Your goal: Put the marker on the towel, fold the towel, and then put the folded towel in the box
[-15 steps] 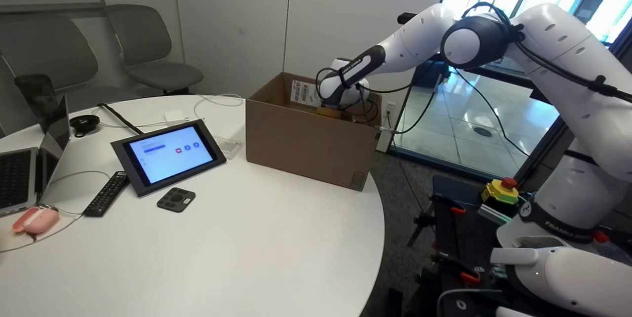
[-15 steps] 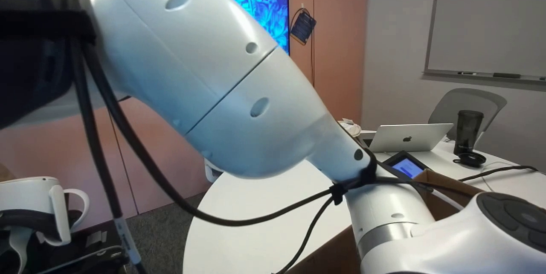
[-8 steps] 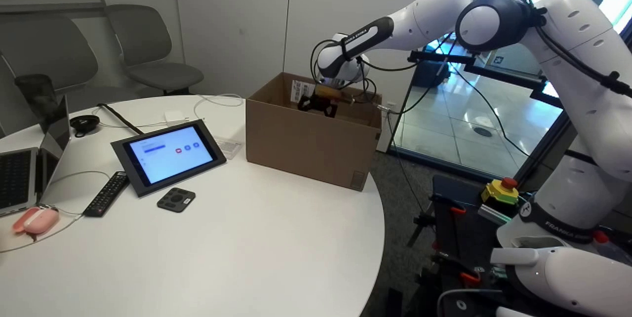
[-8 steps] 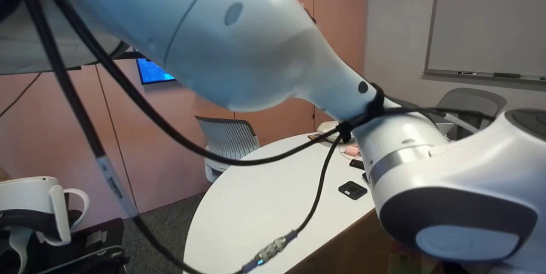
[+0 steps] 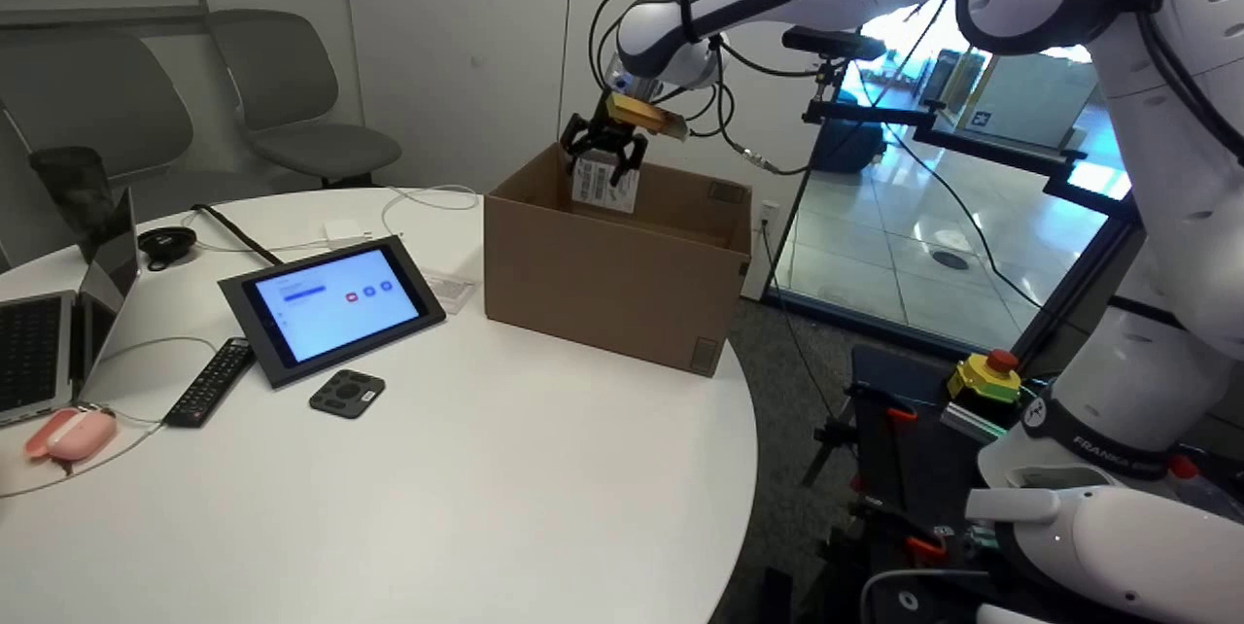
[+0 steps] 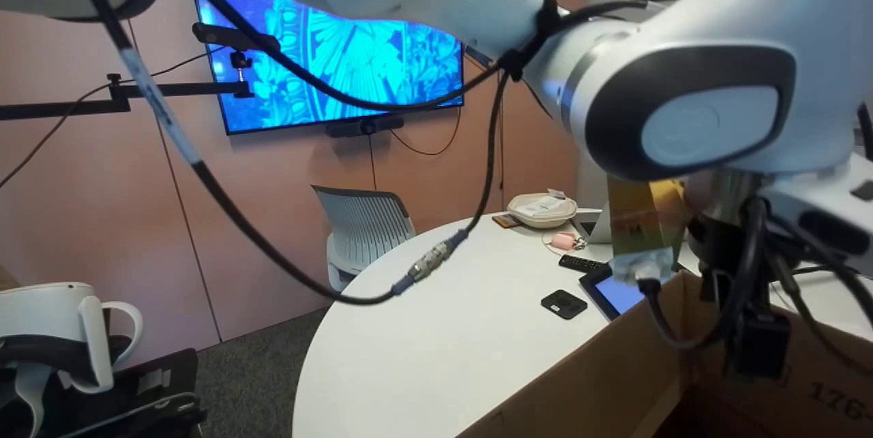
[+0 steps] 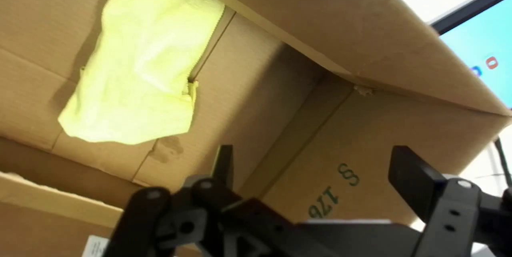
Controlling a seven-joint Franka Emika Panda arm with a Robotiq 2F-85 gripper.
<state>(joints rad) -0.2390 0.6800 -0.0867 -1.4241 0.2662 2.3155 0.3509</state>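
The towel lies folded into a narrow yellow-green bundle on the floor of the box, seen in the wrist view. The marker does not show; it is hidden or out of view. The brown cardboard box stands open-topped at the table's edge, its wall also in view from another side. My gripper hangs at the box's rim height over the opening, in front of the white label on the inner wall. In the wrist view the gripper is open, fingers wide apart, nothing between them, off to the side of the towel.
Beside the box on the white table are a black tablet, a small dark puck-like device, a remote, a pink case and a laptop. Cables loop loosely from the arm.
The arm has risen steadily. My gripper, hidden inside the box a second ago, has come up to the rim and slightly toward the tablet side. The box has stayed put.
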